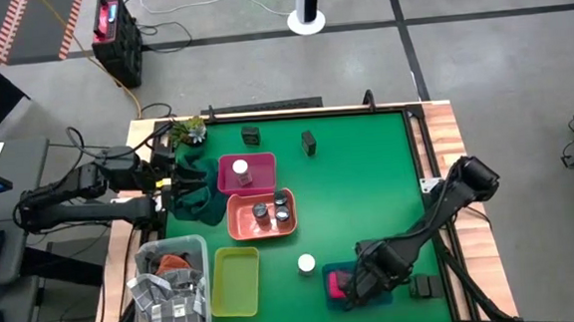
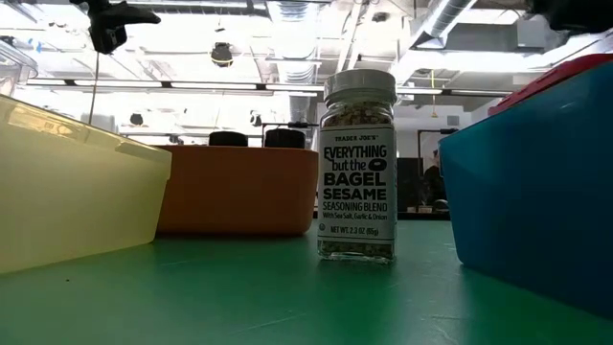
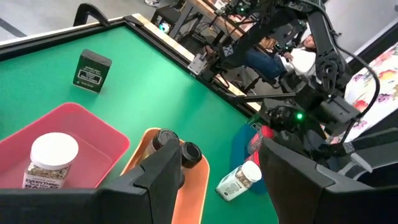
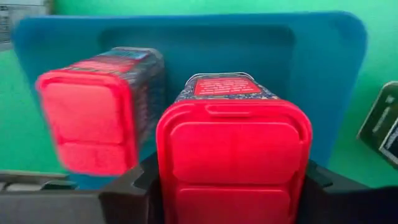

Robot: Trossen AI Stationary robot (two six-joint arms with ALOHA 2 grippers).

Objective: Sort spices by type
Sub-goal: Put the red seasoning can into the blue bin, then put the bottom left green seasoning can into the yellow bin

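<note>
My right gripper (image 1: 349, 282) stands over the blue tray (image 4: 323, 74) at the table's near right, shut on a pink-lidded spice box (image 4: 233, 143). A second pink-lidded box (image 4: 93, 112) stands in the tray beside it. A white-capped jar (image 1: 306, 265) stands on the mat just left of the tray, also seen in the low view (image 2: 356, 163). Another white-capped jar (image 1: 240, 168) sits in the pink tray (image 1: 263, 177). Grey-lidded jars (image 1: 270, 212) sit in the orange tray (image 1: 241, 224). My left gripper (image 3: 221, 155) waits open at the table's left edge. My right gripper pinches the pink-lidded box between its two fingers (image 4: 134, 186), one on each of two opposite sides at the lid end (image 4: 171, 162). The fingers come from above, pointing down. The box stands upright over the blue tray; the box hides whether its base rests there.
Dark boxes stand at the far side (image 1: 251, 135) (image 1: 309, 142) and one lies right of the blue tray (image 1: 421, 286). A yellow tray (image 1: 234, 281) and a clear bin of grey packets (image 1: 170, 288) sit near left. A dark green cloth (image 1: 197, 191) lies beside my left gripper.
</note>
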